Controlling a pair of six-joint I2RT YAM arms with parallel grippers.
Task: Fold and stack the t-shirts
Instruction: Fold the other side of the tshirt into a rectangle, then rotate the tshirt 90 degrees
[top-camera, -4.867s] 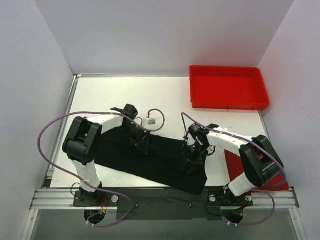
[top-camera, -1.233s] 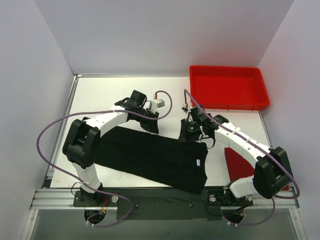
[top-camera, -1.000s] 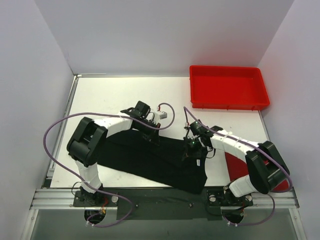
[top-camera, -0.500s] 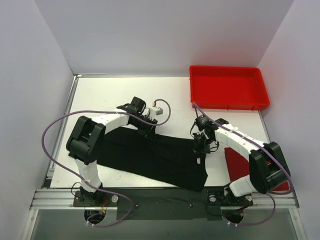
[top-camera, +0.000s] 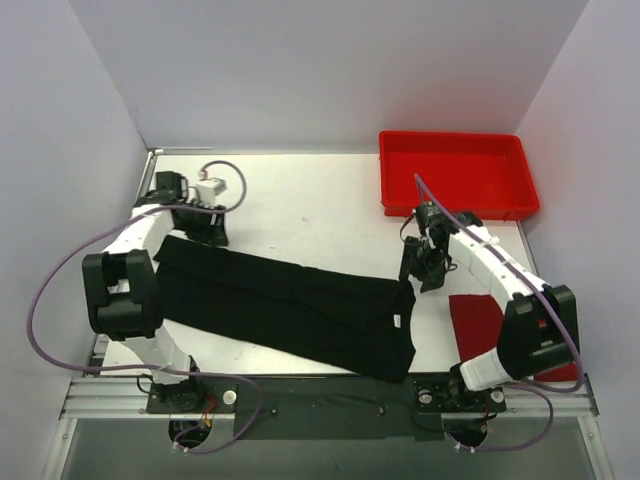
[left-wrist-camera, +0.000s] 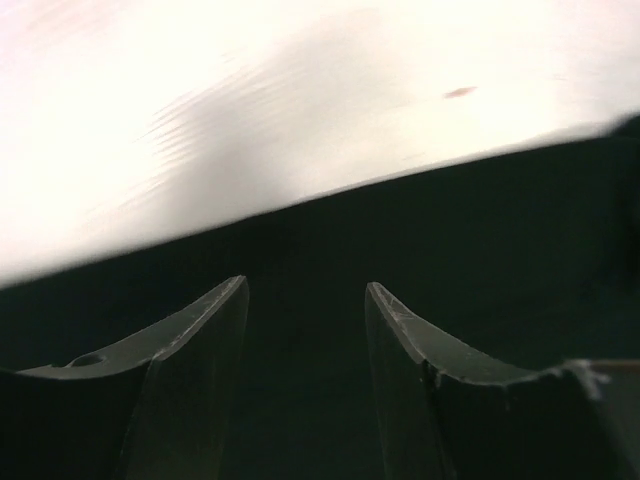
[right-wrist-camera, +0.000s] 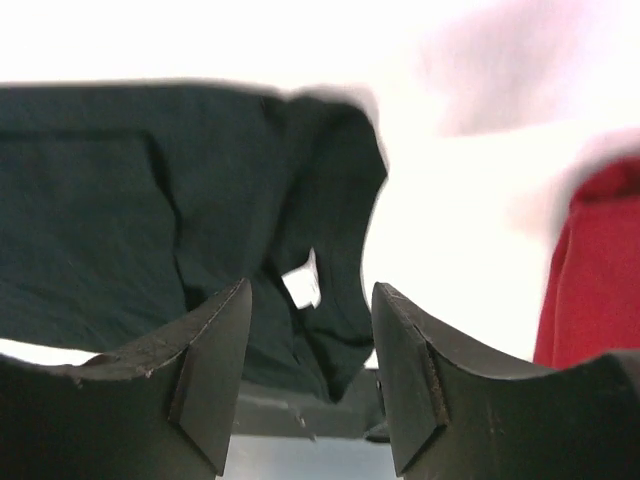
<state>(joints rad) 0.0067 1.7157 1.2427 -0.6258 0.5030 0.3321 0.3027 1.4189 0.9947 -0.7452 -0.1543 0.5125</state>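
Note:
The black t-shirt (top-camera: 290, 310) lies folded into a long band across the near half of the table, from far left to near right. A white label shows at its right end. My left gripper (top-camera: 215, 238) is open and empty, at the band's far left end; its wrist view shows the black cloth (left-wrist-camera: 400, 240) filling the lower frame. My right gripper (top-camera: 420, 275) is open and empty, just right of the band's right end (right-wrist-camera: 200, 200). The red t-shirt (top-camera: 478, 322) lies near right, partly under the right arm, and shows in the right wrist view (right-wrist-camera: 590, 270).
A rigid red tray (top-camera: 455, 186) stands at the far right corner. White walls close the table at the back and both sides. A metal rail (top-camera: 320, 390) runs along the near edge by the arm bases.
The left gripper swung from the shirt's middle out to its far left end. The right gripper moved right and back, off the cloth. The black band is about as long as before.

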